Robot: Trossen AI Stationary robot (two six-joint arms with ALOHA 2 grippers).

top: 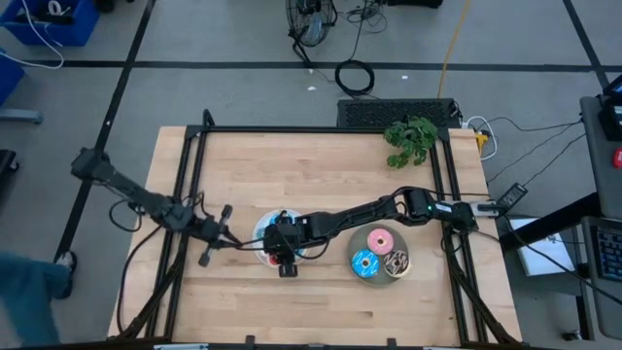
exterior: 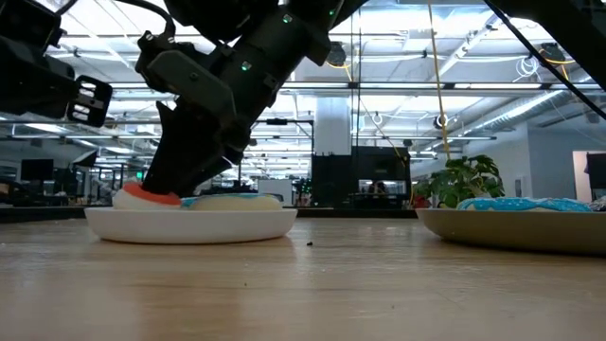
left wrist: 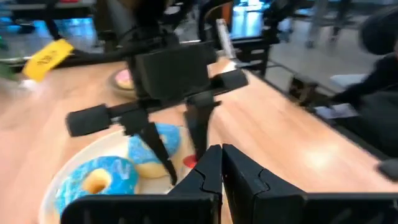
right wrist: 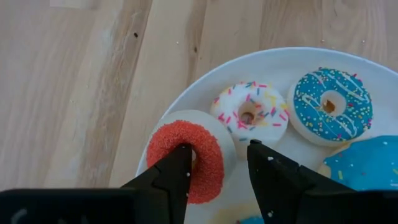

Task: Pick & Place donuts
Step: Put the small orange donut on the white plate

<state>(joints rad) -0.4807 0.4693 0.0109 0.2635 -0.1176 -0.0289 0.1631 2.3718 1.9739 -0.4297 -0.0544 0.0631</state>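
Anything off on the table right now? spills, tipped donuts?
The red donut is tipped. The other donuts sit flat on the white plate and on the grey plate, nothing spilled. The right end effector straddles one side of the red donut, one finger in its hole. The left end effector, shut, waits beside the plate.

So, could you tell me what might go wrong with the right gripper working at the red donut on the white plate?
The right gripper straddles one side of the red sugared ring donut, one finger through its hole, so the hold may slip. The white sprinkled donut lies close by and could get nudged. The round white plate is crowded, so it might shift. The left gripper, shut, sits near and could obstruct.
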